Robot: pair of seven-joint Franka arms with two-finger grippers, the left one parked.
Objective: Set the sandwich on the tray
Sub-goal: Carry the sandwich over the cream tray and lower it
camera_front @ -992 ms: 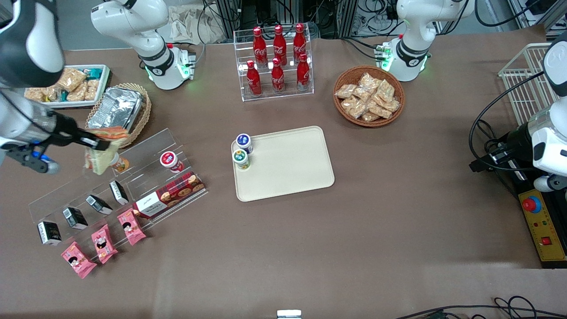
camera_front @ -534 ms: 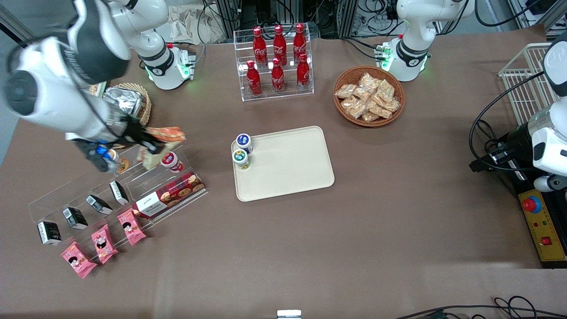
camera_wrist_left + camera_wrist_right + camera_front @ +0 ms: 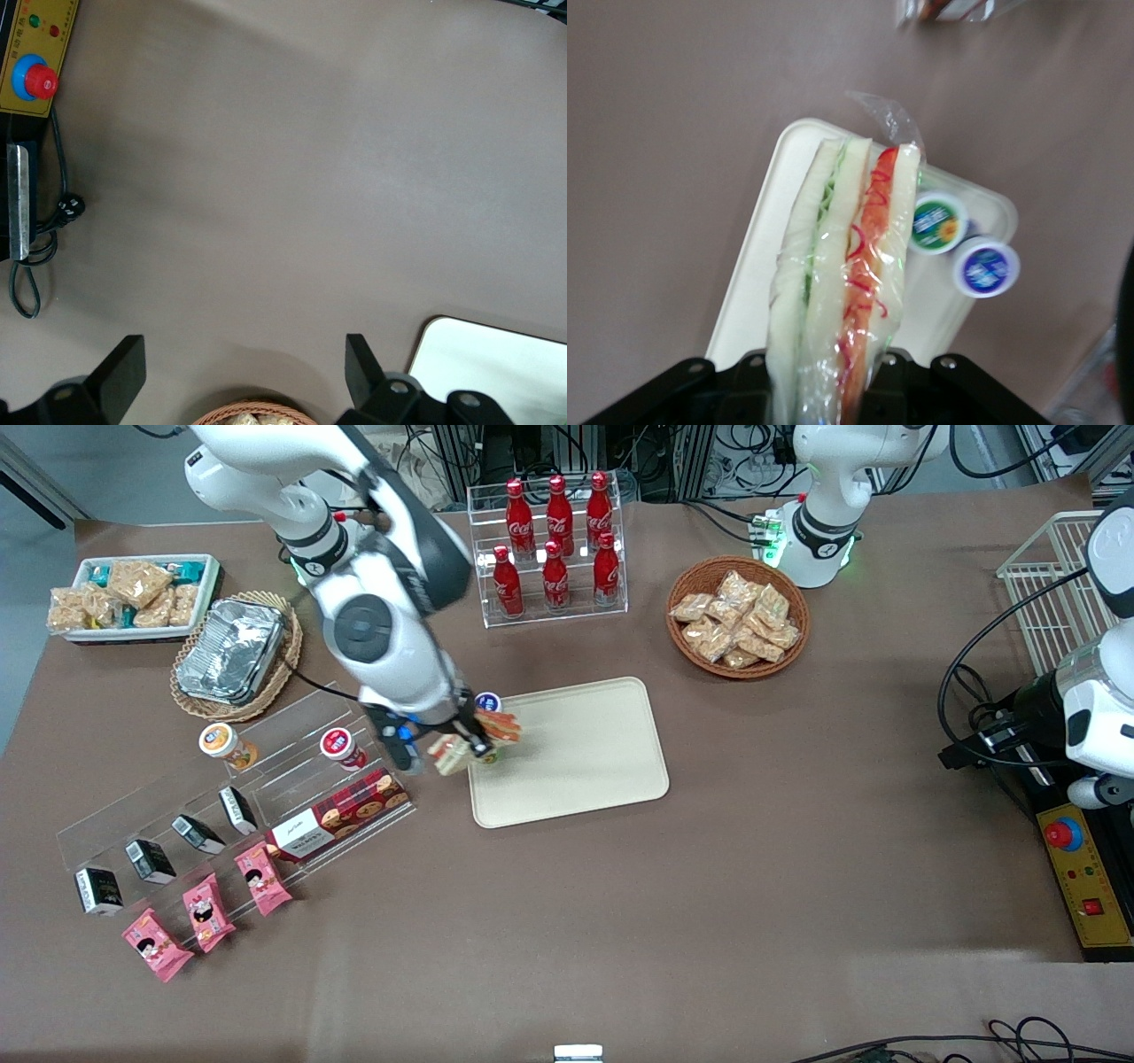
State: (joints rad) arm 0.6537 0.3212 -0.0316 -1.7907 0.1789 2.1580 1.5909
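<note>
Robotics lab staged as a snack shop — cola bottles (image 3: 556, 545) racked upper centre, emergency-stop box (image 3: 1083, 881) and cables at right, brown surface (image 3: 709, 921).

The sandwich (image 3: 476, 741) (image 3: 842, 283) is hanging in the air, clamped by the gripper (image 3: 461, 737) (image 3: 824, 376) over the edge of the tray (image 3: 585, 762) (image 3: 757, 266) at the working arm's end. It is sitting in clear plastic wrap, showing pale bread slices with green filling between 2 of them and a red-orange strip along another. The wedge is standing on edge, its filling side facing the wrist camera. The tray is lying flat on the brown table, a cream-beige rectangle with rounded corners and a low rim, most of its surface showing bare.
</note>
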